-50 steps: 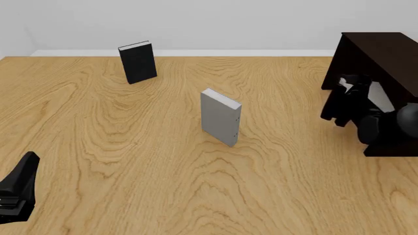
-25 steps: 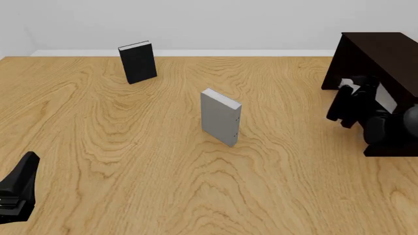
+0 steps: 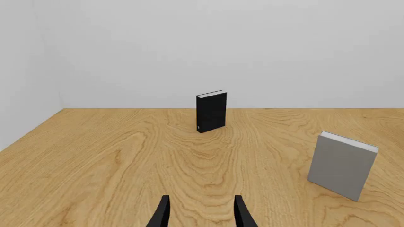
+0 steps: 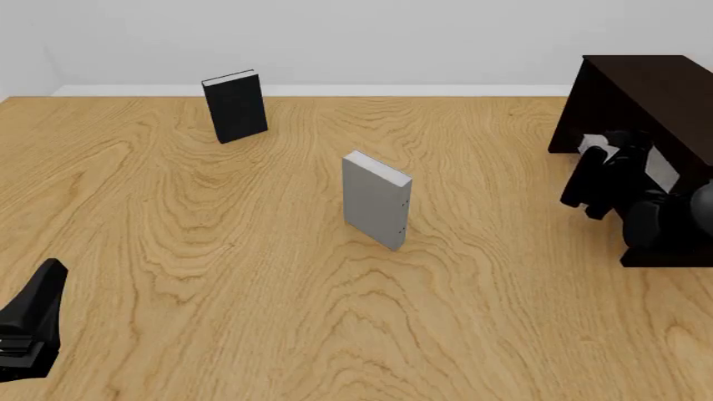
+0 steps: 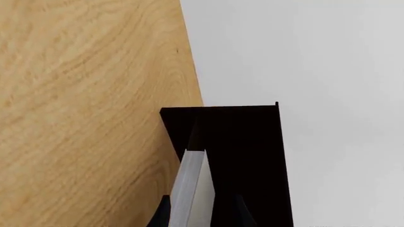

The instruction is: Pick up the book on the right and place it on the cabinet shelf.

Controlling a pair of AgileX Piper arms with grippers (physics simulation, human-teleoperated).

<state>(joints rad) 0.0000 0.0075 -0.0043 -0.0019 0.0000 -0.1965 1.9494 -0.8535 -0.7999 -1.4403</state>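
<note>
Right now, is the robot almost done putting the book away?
Nearly. The pick-up looks done: the right tool is shut on the slim grey book, lifted off the table and held right at the dark cabinet. It is lining the book up with the cabinet opening. Left to do: set it on the shelf and let go. The left tool waits, open and empty.
</note>
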